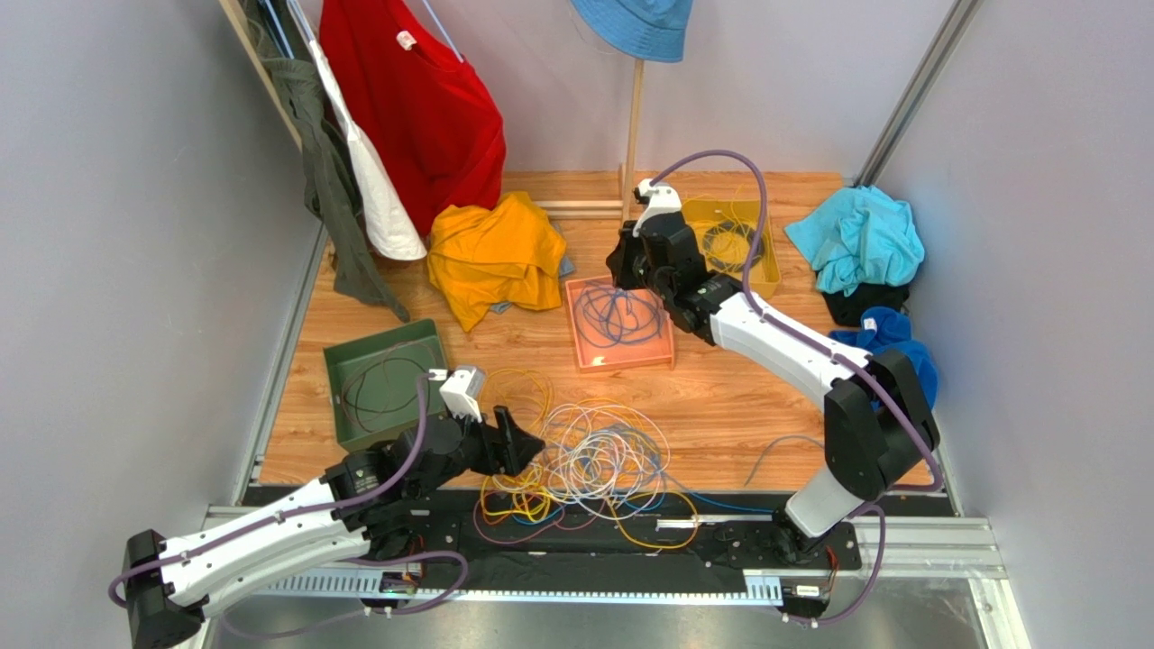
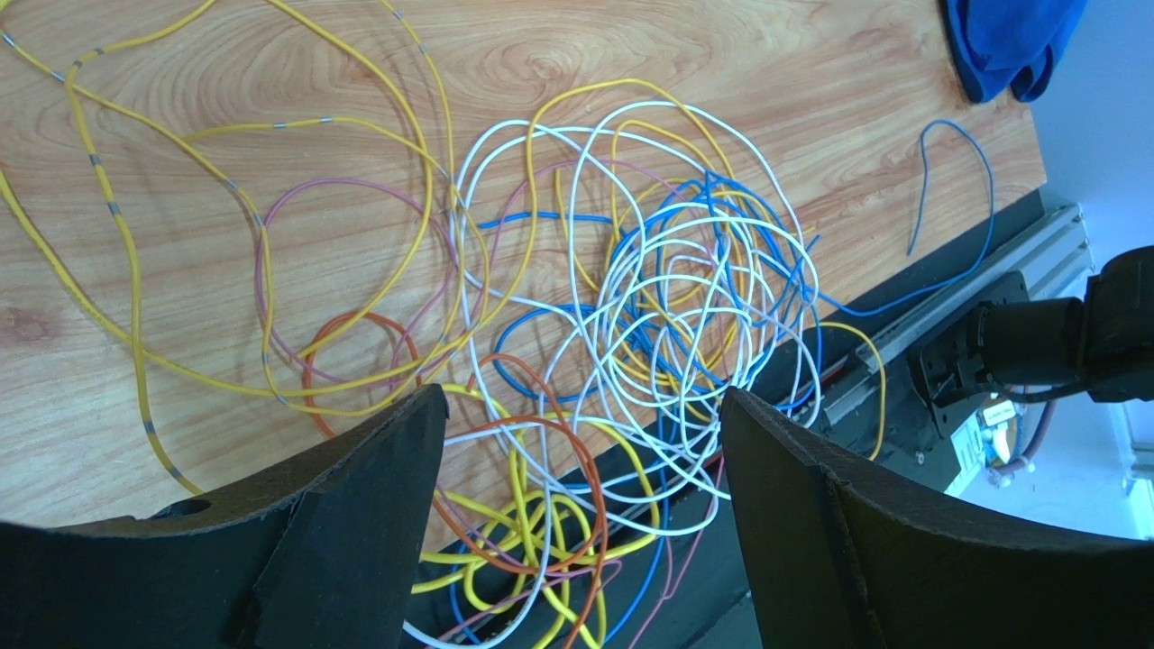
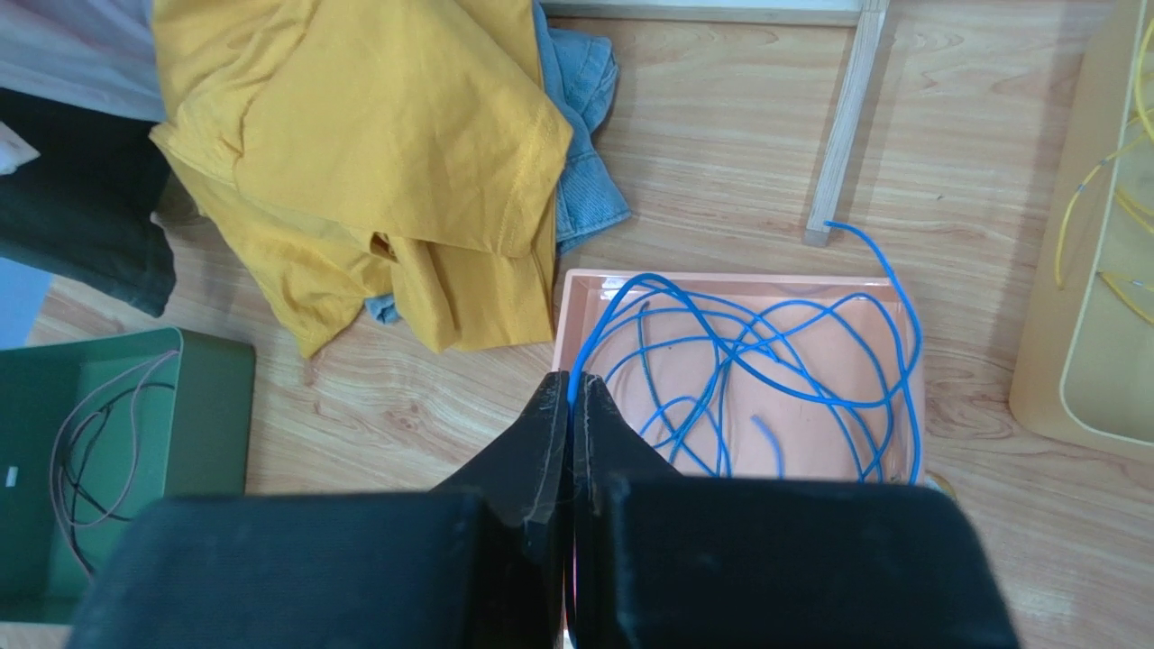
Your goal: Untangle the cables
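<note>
- We see our left fingers (image 2: 366,500) spread open above the tangled cables (image 2: 664,311) on the bench (image 2: 542,54), mid-frame.
- Our right fingers (image 3: 542,446) are pinched shut on a blue cable (image 3: 738,349), which lies in the pink tray (image 3: 732,279).

The cable tangle (image 1: 596,467) lies at the centre of the table's (image 1: 732,406) near edge, with the left claw (image 1: 522,444) just left of it. Behind the tangle sits a tray (image 1: 583,363) holding a coiled cable (image 1: 621,318). The right claw (image 3: 569,392) meets that cable at the tray's rim. A bin (image 1: 339,372) lies left of the tray. A clothing heap (image 1: 495,257) lies behind and to the left.
</note>
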Controlling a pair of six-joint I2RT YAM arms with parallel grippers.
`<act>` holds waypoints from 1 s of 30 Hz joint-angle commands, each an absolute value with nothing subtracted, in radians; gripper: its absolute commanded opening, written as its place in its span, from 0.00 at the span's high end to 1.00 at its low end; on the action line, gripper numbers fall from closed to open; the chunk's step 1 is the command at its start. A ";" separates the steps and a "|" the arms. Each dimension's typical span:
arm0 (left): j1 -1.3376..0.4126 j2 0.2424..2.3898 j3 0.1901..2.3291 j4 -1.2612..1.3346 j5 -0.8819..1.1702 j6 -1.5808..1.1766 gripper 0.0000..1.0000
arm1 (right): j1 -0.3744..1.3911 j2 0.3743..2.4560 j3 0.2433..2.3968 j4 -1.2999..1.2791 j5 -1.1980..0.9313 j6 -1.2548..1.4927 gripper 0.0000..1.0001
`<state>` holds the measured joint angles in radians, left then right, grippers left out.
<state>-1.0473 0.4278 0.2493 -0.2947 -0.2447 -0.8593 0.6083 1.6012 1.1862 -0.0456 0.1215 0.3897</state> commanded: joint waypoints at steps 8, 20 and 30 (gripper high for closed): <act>-1.046 0.445 0.239 -0.242 -0.226 -0.874 0.17 | 0.634 1.529 1.103 0.029 0.135 0.417 1.00; -1.046 0.463 0.236 -0.221 -0.221 -0.877 0.17 | 0.701 1.500 0.989 0.092 0.164 0.454 1.00; -1.046 0.443 0.235 -0.236 -0.225 -0.877 0.17 | 0.722 1.500 1.150 0.005 0.218 0.368 1.00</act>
<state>-1.0473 0.4595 0.2375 -0.2535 -0.2264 -0.8696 0.7231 1.5467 1.0801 -0.0101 0.1722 0.4126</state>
